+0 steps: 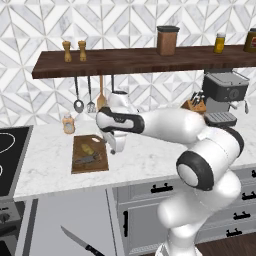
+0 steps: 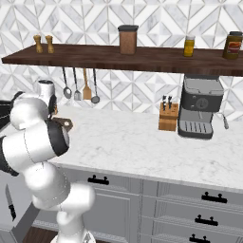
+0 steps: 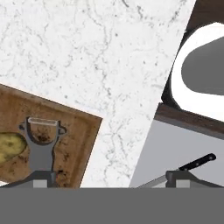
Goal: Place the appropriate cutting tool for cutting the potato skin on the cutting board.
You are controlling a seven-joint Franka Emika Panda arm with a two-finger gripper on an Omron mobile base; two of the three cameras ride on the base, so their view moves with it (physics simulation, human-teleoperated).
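The dark brown cutting board (image 1: 96, 165) lies on the marble counter left of the arm, and its corner also shows in the hand view (image 3: 81, 131). On it rest the yellowish potato (image 1: 87, 148) (image 3: 8, 146) and the grey peeler (image 1: 86, 160) (image 3: 41, 144), side by side. My gripper (image 1: 113, 148) (image 3: 110, 178) hangs just right of the board, open, with its fingertips (image 3: 41, 178) far apart and nothing between them. In the hand view the left tip sits over the end of the peeler's handle.
A black-handled knife (image 1: 80, 241) (image 3: 197, 162) lies in the open drawer below the counter edge. A stove (image 1: 10, 155) is at the far left, with a small bottle (image 1: 68, 123) behind the board. A knife block (image 2: 168, 116) and coffee machine (image 2: 201, 107) stand to the right.
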